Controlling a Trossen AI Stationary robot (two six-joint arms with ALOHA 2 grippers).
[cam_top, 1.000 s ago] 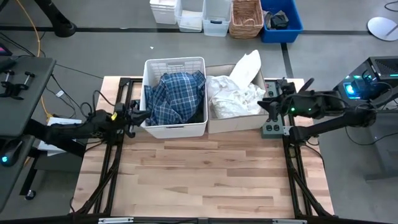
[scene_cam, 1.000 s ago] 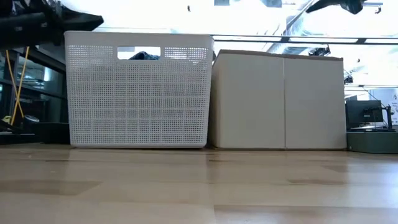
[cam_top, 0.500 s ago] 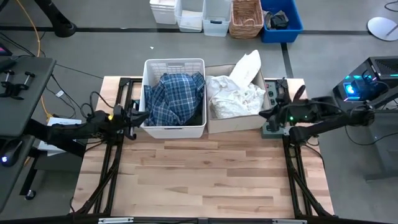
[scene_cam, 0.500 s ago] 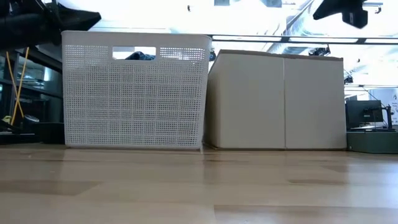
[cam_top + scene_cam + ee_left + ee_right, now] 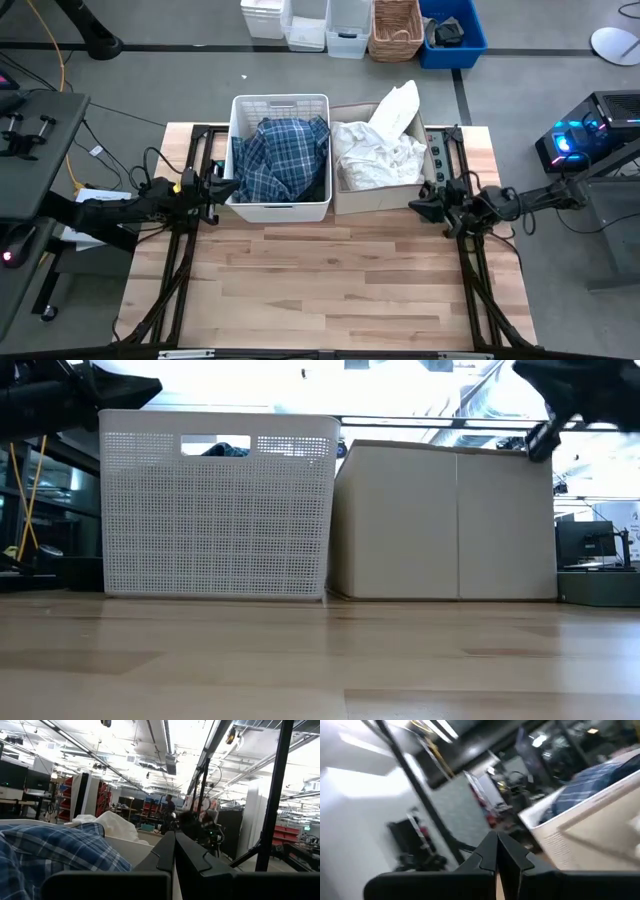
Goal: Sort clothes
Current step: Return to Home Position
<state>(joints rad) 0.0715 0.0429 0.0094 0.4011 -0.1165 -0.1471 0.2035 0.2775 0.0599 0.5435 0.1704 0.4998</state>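
Note:
The clothes lie in two containers at the table's far side. A blue-and-white plaid shirt (image 5: pixel 280 160) fills the white basket (image 5: pixel 240 205), and white pieces (image 5: pixel 380 150) are heaped in the beige box (image 5: pixel 375 200). My left gripper (image 5: pixel 222 189) is shut, level beside the basket's left wall; its wrist view looks over the plaid shirt (image 5: pixel 55 855) toward the white pieces (image 5: pixel 112 825). My right gripper (image 5: pixel 418 207) is shut with nothing in it, by the box's near right corner and above its rim (image 5: pixel 560 405). My left gripper's shut fingertips (image 5: pixel 228 188) stand at the basket's left wall (image 5: pixel 233 195), close to its near corner, coming level from the table's left. Whether they touch the wall I cannot tell.
The near half of the wooden table (image 5: pixel 330 280) lies in front of the containers. A power strip (image 5: pixel 437 150) sits by the box's right side. Bins and a wicker basket (image 5: pixel 395 28) stand on the floor beyond the table. A person stands far off in the room (image 5: pixel 169 807).
My right gripper has gone from over the box's right side toward the table's near edge and down, and its fingers have shut on nothing. In the low view the white basket has slid a little toward the table's left, away from the box.

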